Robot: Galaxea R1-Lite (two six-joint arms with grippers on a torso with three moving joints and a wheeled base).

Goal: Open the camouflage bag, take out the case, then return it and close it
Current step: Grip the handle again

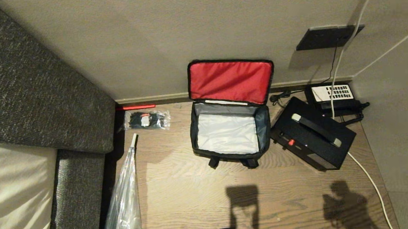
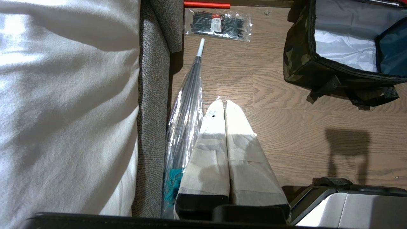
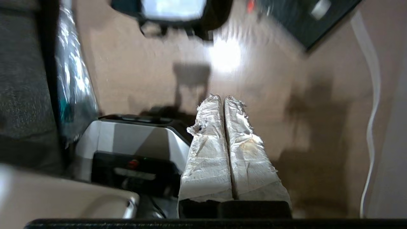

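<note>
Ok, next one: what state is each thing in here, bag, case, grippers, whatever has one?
Soft camouflage bag with red lining: open, lid flipped up against the wall, nothing inside.
Rigid black rectangular case: out of the bag, lying on the floor beside it.
Clear packet of black ties: sealed, lying flat.
Left gripper: shut, empty.
Right gripper: shut, empty.

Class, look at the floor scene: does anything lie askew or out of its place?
Yes. The black case lies skewed on the floor right of the open camouflage bag, partly over a white cable, while the bag stands empty.
</note>
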